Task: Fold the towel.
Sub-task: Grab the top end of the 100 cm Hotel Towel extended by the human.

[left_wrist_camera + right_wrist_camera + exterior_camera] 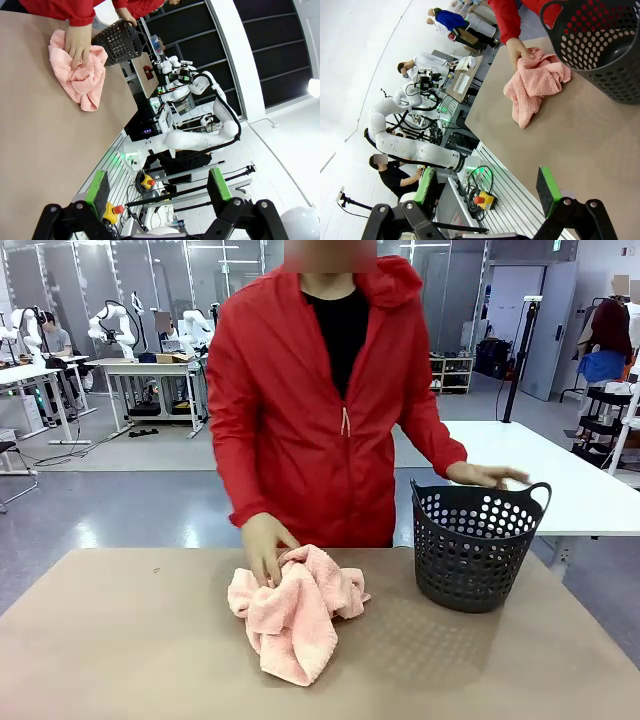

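The salmon-pink towel (pixel 295 618) lies crumpled in a heap at the middle of the brown table (pixel 120 640). A person in a red jacket presses one hand (pixel 262 545) on its far left part. In the left wrist view the towel (pixel 86 84) is far off, and my left gripper (pixel 158 192) is open, off the table's edge, with nothing between its green pads (pixel 98 187). My right gripper (pixel 487 192) is also open and empty, well short of the towel (pixel 532 87).
A dark grey perforated basket (pixel 475 545) stands right of the towel, with the person's other hand (pixel 487 475) on its rim. The basket (pixel 600 45) also shows in the right wrist view. Bare tabletop lies in front of the towel and to its left.
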Motion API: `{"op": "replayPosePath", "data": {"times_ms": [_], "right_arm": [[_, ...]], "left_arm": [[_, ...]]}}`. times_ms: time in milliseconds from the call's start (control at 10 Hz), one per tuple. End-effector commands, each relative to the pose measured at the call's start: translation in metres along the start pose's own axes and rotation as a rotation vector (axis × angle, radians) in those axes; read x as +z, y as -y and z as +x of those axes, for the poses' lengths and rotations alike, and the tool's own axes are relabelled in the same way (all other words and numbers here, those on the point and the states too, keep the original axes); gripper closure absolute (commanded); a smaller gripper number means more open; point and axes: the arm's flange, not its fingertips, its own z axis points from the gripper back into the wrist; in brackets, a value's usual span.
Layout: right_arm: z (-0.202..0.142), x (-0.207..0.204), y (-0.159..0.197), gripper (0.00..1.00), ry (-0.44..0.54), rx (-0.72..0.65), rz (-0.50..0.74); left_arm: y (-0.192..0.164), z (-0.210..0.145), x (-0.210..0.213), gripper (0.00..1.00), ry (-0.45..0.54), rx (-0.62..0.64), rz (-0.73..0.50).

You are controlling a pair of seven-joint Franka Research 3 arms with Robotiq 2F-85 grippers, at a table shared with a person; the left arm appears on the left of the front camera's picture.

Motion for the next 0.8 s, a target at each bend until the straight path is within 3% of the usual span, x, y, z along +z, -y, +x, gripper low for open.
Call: {"op": "replayPosePath", "data": {"times_ms": [0,700], "right_arm": [[0.0001,0.0003,-0.0002,0.00,0.008,0.021,0.017],[0.0001,0.0003,-0.0002,0.00,0.008,0.021,0.017]], "left_arm": [[-0.0006,-0.0017,0.0011,0.00,-0.007,-0.002,-0.010],[-0.0006,-0.0017,0.0011,0.00,-0.007,-0.002,-0.010]]}}
